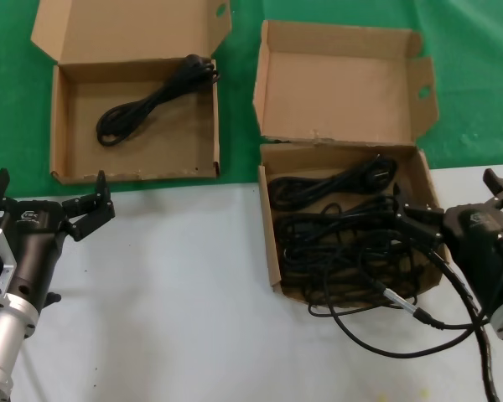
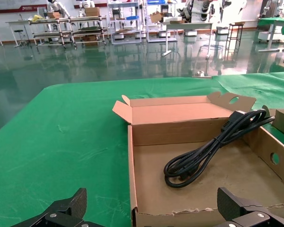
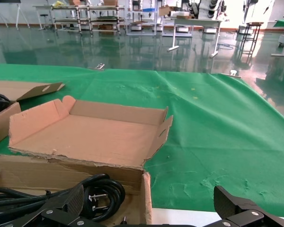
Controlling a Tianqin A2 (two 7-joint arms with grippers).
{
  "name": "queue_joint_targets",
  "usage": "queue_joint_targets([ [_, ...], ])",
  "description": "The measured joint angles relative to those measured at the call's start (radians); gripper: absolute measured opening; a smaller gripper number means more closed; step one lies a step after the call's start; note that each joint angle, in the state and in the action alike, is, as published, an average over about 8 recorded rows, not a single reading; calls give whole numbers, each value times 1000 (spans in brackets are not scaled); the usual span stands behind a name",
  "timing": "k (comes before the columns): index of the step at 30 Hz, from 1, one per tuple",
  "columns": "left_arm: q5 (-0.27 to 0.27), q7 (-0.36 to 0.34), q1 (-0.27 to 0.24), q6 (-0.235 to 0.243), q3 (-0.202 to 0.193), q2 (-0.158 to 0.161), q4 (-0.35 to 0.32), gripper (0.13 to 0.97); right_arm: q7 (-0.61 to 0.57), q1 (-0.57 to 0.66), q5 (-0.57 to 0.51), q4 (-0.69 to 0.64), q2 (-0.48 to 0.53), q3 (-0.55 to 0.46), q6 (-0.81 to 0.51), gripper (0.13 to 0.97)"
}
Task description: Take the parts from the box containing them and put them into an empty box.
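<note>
The box containing the parts, with a ragged lid fold, stands at the right and holds a tangle of black cables. The wider, shallow box at the left has one coiled black cable lying in it. My right gripper is open at that tangled box's near right corner, and the right wrist view shows its fingers straddling the box wall beside a coiled plug cable. My left gripper is open with nothing in it, just in front of the shallow box's front wall, facing the single cable.
The right box lies across the line where the green cloth meets the white table. One cable loop with a metal-tipped plug spills over the right box's front edge onto the white table.
</note>
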Motion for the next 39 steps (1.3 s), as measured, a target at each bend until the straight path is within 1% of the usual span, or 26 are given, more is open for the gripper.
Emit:
queue_joint_targets([
  [39,0,0,0,0,0,0,0,966,0,0,0,0,0,0,0,966],
])
